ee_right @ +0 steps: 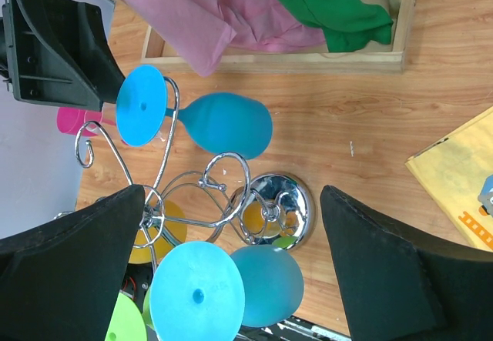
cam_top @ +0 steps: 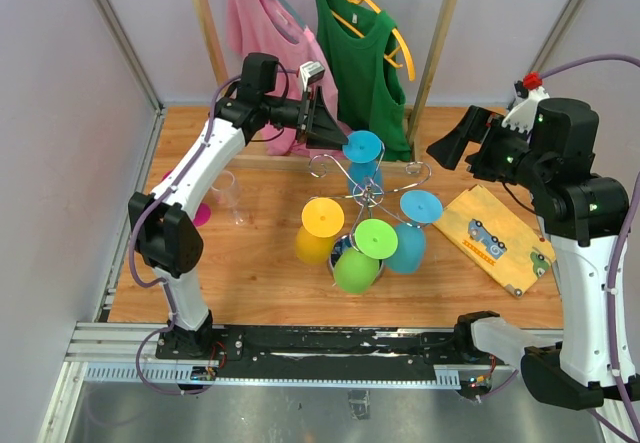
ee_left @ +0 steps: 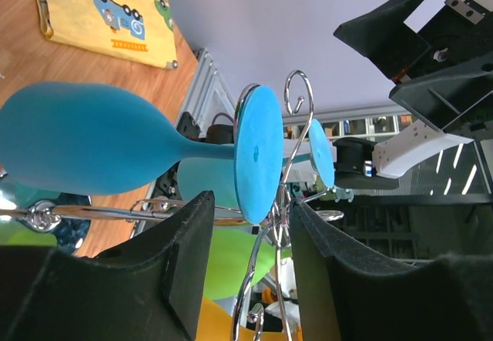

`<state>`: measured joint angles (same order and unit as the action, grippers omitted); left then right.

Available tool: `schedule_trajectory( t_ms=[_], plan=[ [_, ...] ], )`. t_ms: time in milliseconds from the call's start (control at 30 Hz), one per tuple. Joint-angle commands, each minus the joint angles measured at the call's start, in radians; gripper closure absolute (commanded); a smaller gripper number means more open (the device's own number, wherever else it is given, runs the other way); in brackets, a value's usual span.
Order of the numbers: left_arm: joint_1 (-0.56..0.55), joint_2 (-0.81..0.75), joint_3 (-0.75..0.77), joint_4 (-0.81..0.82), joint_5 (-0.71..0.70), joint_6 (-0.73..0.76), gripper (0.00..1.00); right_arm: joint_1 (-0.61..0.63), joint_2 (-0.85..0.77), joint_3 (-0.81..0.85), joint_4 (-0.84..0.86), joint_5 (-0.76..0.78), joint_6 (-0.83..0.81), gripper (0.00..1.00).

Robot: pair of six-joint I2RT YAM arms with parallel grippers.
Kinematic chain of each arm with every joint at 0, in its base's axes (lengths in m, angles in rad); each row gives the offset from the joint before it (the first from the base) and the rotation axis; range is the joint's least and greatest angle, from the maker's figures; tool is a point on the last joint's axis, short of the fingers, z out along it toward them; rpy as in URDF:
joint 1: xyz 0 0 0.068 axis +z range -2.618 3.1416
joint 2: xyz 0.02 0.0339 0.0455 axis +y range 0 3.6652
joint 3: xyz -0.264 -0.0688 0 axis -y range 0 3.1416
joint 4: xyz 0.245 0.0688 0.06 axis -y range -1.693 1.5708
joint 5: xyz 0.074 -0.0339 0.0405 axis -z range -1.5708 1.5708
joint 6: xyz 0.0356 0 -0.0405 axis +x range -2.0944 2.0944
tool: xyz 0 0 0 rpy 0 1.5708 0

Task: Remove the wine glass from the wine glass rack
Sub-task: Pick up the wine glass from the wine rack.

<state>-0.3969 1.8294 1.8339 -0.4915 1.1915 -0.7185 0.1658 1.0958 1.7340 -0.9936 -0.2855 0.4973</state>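
Both tools spread: left tool (ee_left: 250,206) flanks foot of blue wine glass (ee_left: 115,148) on shiny chrome wire rack (ee_right: 296,202); right tool (ee_right: 231,195) well apart.

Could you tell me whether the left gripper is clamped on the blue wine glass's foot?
No, the left gripper is open, its fingers either side of the blue wine glass foot with gaps showing.

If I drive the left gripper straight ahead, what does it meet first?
Most likely the round foot of the blue wine glass, which sits between the fingers of the open left gripper, hung on the wine glass rack. Depth unclear; rack wire might touch first.
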Motion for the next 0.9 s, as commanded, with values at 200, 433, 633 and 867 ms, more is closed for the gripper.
schedule_trajectory(
  t_ms=[200,433,633,867],
  plan=[
    [-0.016,-0.035,-0.005,0.028,0.036,-0.020,0.61,-0.019,-0.009,-0.011,-0.002,0.011,-0.004,0.01],
    [-0.017,-0.031,-0.010,0.033,0.046,-0.028,0.64,-0.019,-0.003,-0.008,-0.001,0.009,-0.007,0.02],
    [-0.023,-0.025,-0.011,0.037,0.074,-0.029,0.67,-0.019,-0.007,-0.017,-0.001,0.016,-0.010,0.01],
    [-0.031,-0.018,-0.016,0.038,0.083,-0.031,0.67,-0.019,-0.008,-0.022,0.003,0.018,-0.012,0.02]
  ],
)
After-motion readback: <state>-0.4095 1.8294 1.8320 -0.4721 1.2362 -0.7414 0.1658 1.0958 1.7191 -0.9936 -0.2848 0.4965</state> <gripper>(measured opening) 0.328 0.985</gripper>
